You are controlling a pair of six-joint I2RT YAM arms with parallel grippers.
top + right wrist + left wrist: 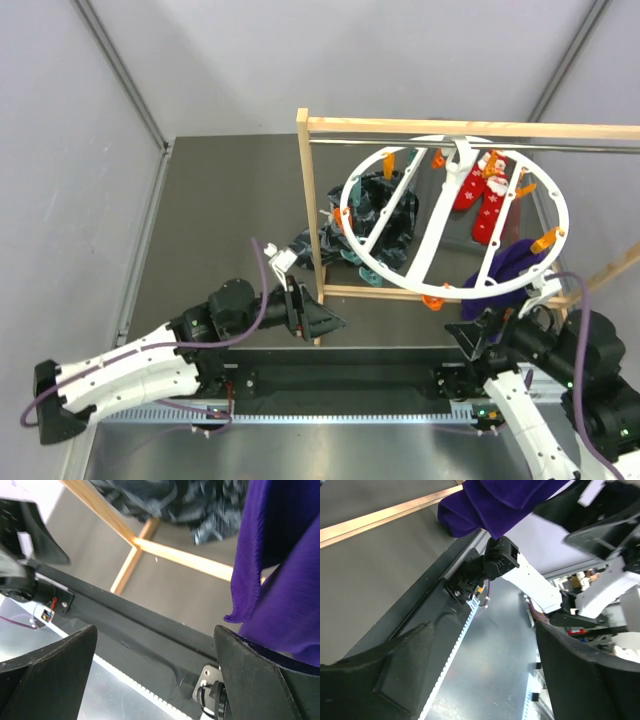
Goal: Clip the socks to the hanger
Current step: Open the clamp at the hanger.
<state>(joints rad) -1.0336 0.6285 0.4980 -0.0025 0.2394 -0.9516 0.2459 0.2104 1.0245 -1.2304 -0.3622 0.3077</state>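
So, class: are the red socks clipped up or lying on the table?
Clipped up: the red socks dangle from the far rim of the hanger, beside its hook.

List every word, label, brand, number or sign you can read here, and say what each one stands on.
No readable word, number, brand or sign shows in any view.
red socks: white printed figures only, no letters that can be made out.
background clutter, left wrist view: too blurred to read, if it bears any text at all.
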